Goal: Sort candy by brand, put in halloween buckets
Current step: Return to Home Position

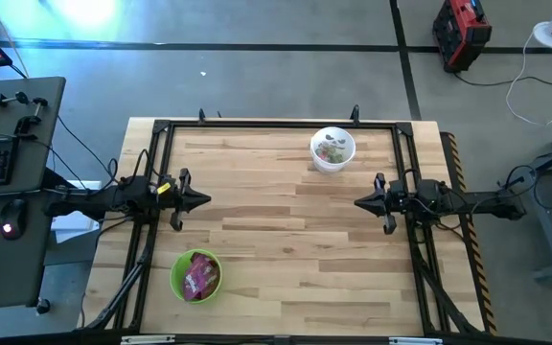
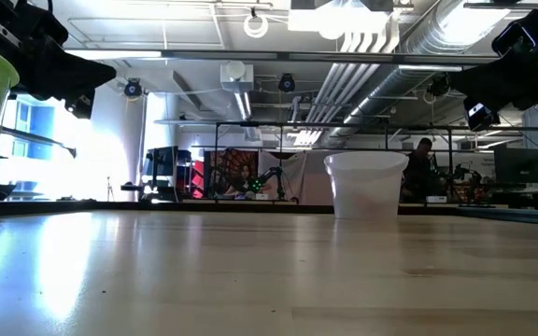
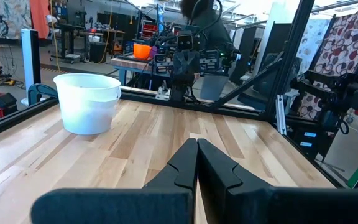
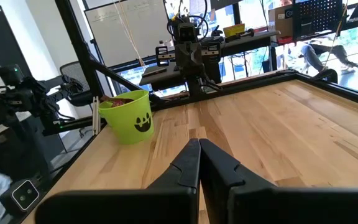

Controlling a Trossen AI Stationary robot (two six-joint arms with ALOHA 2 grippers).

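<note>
Left end effector [image 1: 206, 200] and right end effector [image 1: 358, 202] both clenched, empty, facing across bare counter [image 1: 286, 240]; purple candy [image 1: 199, 279] in green bucket [image 1: 176, 278]; small sweets [image 1: 333, 149] in white bucket [image 1: 333, 165]; homing: retract level, clear of buckets.

Two buckets: one green bucket [image 1: 173, 276], one white bucket [image 1: 312, 149]; two arms: one left arm [image 1: 113, 196], one right arm [image 1: 468, 201]

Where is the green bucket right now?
In the high view, the green bucket sits on the table's left side, near the left hand, with purple candy inside.
</note>
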